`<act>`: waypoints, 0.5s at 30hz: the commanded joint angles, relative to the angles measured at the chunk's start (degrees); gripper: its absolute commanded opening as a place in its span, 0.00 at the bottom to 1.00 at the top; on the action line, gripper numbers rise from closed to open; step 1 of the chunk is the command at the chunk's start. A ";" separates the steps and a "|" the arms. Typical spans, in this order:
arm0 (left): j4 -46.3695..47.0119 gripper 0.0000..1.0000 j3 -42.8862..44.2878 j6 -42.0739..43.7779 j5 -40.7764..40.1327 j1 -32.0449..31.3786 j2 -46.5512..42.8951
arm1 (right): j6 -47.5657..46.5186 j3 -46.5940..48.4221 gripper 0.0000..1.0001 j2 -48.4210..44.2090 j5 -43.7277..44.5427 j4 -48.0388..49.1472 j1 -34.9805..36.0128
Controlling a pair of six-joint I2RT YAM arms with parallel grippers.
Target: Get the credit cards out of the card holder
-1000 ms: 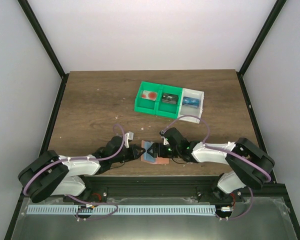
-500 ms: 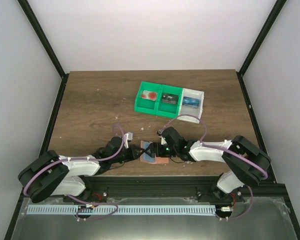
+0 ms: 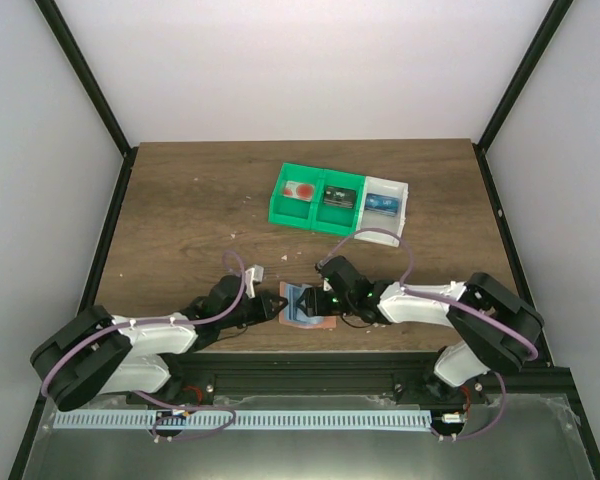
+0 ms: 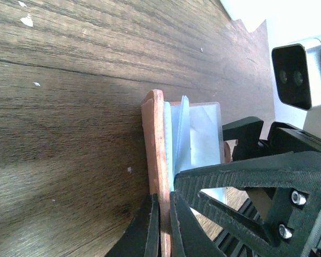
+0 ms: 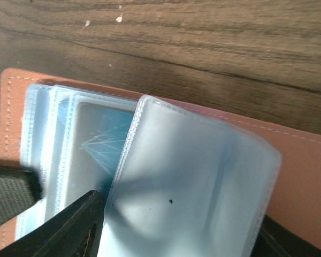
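Observation:
The salmon-pink card holder (image 3: 325, 322) lies open on the table's near edge between both arms. My left gripper (image 4: 165, 201) is shut on the holder's salmon cover (image 4: 154, 139), pinching its edge. Clear plastic sleeves fan out of the holder, and a light-blue credit card (image 5: 96, 140) shows inside one. One frosted sleeve (image 5: 192, 182) stands lifted and bowed between the fingers of my right gripper (image 5: 179, 235). Its jaws stand apart, one finger (image 5: 69, 227) at the sleeve's left edge. The other finger is mostly hidden behind the sleeve. In the top view the right gripper (image 3: 313, 298) sits over the holder, facing the left gripper (image 3: 277, 301).
Two joined green bins (image 3: 316, 214) and a white bin (image 3: 401, 203) with small red, black and blue items stand at the back, right of centre. The table's front edge and a black rail (image 3: 310, 360) run just in front of the holder. Small white crumbs dot the wood.
The right gripper's jaws have narrowed around the lifted sleeve, and more light blue shows on the holder. The left gripper has kept its pinch on the cover.

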 commanded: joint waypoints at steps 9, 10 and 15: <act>2.01 0.00 0.04 0.21 -0.11 -0.23 -0.83 | -1.92 1.07 0.62 -7.45 14.40 -14.53 0.26; 2.20 0.00 -0.07 0.18 -0.11 -0.22 -0.66 | -1.83 1.13 0.62 -8.48 15.14 -15.48 0.26; 2.88 0.00 -0.21 0.03 0.36 -0.25 0.21 | -1.41 2.35 0.62 -13.35 15.06 -18.51 0.26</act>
